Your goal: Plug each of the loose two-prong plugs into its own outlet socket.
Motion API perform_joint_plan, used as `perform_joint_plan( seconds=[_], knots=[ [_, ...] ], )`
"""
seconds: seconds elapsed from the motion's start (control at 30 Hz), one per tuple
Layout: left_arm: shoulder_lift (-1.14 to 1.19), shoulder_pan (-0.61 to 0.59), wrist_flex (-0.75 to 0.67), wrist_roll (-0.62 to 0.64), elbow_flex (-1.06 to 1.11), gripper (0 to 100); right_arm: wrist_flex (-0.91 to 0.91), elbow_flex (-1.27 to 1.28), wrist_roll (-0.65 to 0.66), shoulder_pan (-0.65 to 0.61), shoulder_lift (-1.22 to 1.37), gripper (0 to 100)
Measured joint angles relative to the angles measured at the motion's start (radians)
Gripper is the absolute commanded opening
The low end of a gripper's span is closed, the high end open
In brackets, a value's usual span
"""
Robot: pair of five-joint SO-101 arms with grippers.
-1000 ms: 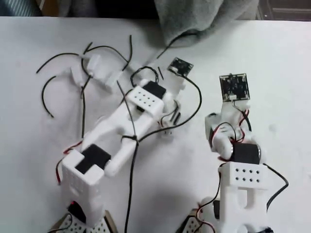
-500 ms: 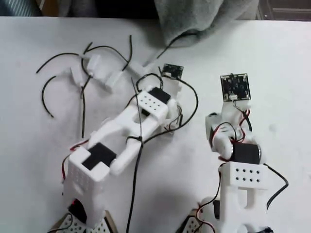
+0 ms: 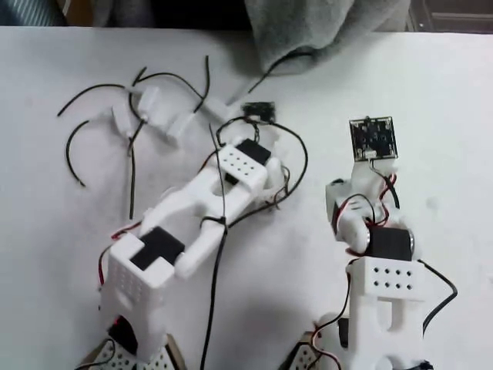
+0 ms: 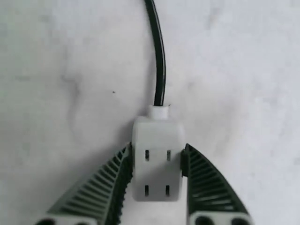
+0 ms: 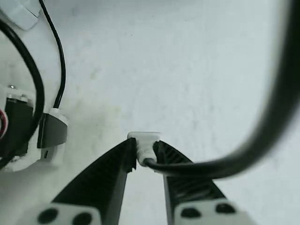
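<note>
While both arms sit over the white worktop, we note the left arm angled toward the far middle and the right arm close to its base. The left hand is clamped on both sides of a white outlet socket on the worktop, slots facing the wrist camera, black cord leading away. The right hand pinches a small white plug.
</note>
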Motion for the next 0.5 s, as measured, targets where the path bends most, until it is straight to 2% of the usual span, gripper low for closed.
perform_joint_plan(
  seconds=[0.1, 0.3, 0.5],
  knots=[
    [0.0, 0.0, -0.015, 0.126, 0.0, 5, 0.0, 0.0, 0.0, 0.0, 0.0, 1.9],
    [0.0, 0.0, -0.028, 0.267, 0.0, 12, 0.0, 0.0, 0.0, 0.0, 0.0, 1.9],
    [0.0, 0.003, -0.028, 0.298, 0.0, 23, 0.0, 0.0, 0.0, 0.0, 0.0, 1.9]
  ],
)
